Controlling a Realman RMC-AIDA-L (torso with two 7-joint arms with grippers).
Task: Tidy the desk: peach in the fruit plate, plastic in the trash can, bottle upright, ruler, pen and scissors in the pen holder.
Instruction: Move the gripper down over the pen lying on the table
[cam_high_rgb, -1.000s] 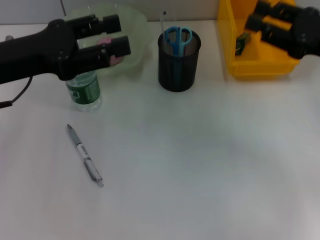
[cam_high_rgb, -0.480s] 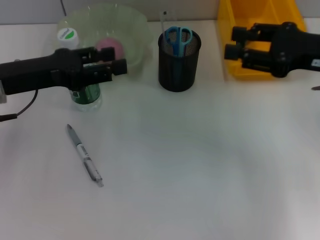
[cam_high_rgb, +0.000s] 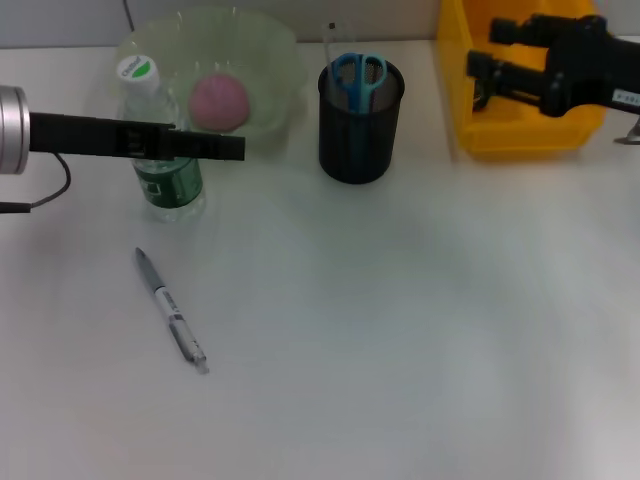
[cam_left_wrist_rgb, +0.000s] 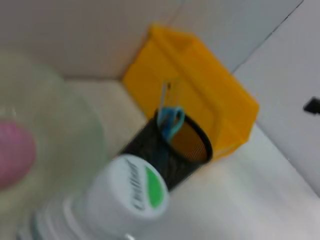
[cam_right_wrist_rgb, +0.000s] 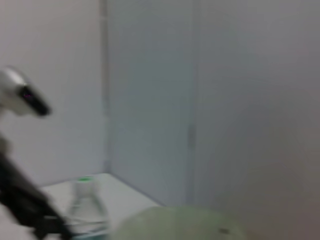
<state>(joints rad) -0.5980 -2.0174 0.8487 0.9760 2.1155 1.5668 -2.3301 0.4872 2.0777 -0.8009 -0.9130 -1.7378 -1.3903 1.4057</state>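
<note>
1. Pen (cam_high_rgb: 170, 310) lies flat on the desk (cam_high_rgb: 400, 330), alone, well in front of the bottle (cam_high_rgb: 160, 160) and apart from everything else. We judge it the one item left to stow: scissors (cam_high_rgb: 357, 75) and a clear ruler (cam_high_rgb: 328, 40) stand in the pen holder (cam_high_rgb: 357, 125), the peach (cam_high_rgb: 218, 100) sits in the fruit plate (cam_high_rgb: 270, 50), and the bottle is upright.
2. Handling: we expect the pen to be light, stiff, smooth and apt to roll. We would take it across the barrel near mid-length, pinching from above, jaws square to its long axis.
3. Left gripper (cam_high_rgb: 225, 148) is stretched level across the bottle's shoulder, seen edge-on. We cannot tell whether its fingers are parted or closed; it appears to hold nothing.
4. Left wrist view looks down on the bottle cap (cam_left_wrist_rgb: 131, 187), with the holder beyond.
5. Right gripper (cam_high_rgb: 480, 62) hovers over the yellow trash can (cam_high_rgb: 520, 135), fingers parted, nothing between them.
</note>
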